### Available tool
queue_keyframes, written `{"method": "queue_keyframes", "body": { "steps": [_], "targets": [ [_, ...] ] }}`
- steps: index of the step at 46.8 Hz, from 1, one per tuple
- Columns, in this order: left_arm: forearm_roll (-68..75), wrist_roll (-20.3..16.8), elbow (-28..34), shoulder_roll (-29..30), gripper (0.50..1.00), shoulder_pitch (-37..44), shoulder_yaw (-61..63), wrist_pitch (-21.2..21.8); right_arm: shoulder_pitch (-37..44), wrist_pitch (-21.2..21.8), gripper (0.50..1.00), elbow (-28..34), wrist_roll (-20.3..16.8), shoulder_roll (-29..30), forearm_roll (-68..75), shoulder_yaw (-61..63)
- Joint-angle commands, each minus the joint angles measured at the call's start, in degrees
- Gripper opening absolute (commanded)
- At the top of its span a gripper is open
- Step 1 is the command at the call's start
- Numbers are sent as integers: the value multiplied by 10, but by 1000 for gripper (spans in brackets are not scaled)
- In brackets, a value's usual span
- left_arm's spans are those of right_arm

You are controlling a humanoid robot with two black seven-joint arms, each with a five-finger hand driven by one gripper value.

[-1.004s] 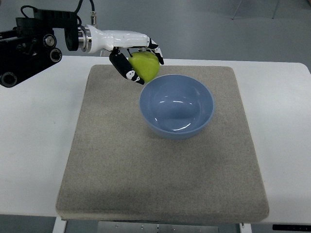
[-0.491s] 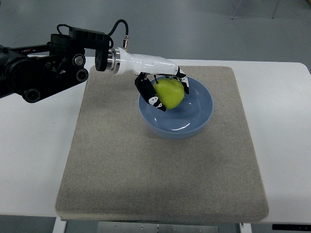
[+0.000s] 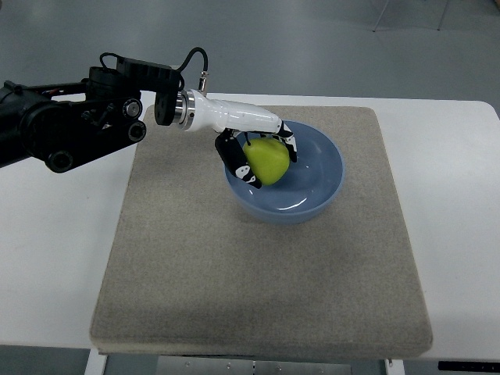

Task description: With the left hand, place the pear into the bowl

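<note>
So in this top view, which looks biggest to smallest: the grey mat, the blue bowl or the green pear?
1. Grey mat, by far the largest.
2. Blue bowl.
3. Green pear, held in the left hand over the bowl, clearly smallest.

White-and-black fingered left hand reaches in from left on black arm, fingers curled around yellow-green pear. Pear held over left inner part of round light-blue bowl, inside rim line; contact with bowl floor unclear. Bowl sits on rectangular grey-beige fabric mat, toward its far half. Mat lies on white table.
</note>
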Motion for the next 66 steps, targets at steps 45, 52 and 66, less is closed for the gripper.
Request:
{"method": "queue_keyframes", "body": {
  "steps": [45,52,66],
  "targets": [
    [-14,0,7,-1,962,12,-9,4,0,0,924,0,1,0,0,0],
    [-15,0,7,-1,962,11,-12,5,0,0,926,0,0,0,0,0],
    [-15,0,82,5,962,11,-71,5,0,0,924,0,0,0,0,0]
  ]
}}
